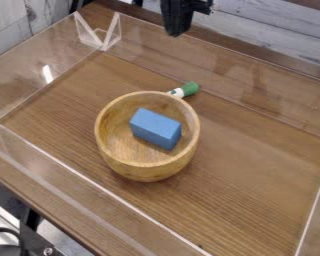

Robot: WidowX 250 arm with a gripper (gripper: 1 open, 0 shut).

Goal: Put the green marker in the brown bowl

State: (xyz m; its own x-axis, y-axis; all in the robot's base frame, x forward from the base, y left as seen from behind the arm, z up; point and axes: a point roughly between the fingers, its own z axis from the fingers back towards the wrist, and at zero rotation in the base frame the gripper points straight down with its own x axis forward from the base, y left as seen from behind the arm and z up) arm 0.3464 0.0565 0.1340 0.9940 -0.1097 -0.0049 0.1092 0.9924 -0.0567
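Our black gripper [180, 24] hangs clenched and empty high above the worktop [256, 150]. The slim green-capped marker [184, 91] lies just behind the round tan wooden bowl [148, 160], touching its rim. We should descend with jaws open, straddling the barrel clear of the rim

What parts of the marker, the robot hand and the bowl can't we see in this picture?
- Green marker, camera view: only its green end and a short stub of white barrel show; the brown bowl's rim hides the rest.
- Gripper, camera view: the top edge cuts off its upper part; dark fingers, gap unreadable.
- Bowl floor, camera view: partly covered by the blue block.
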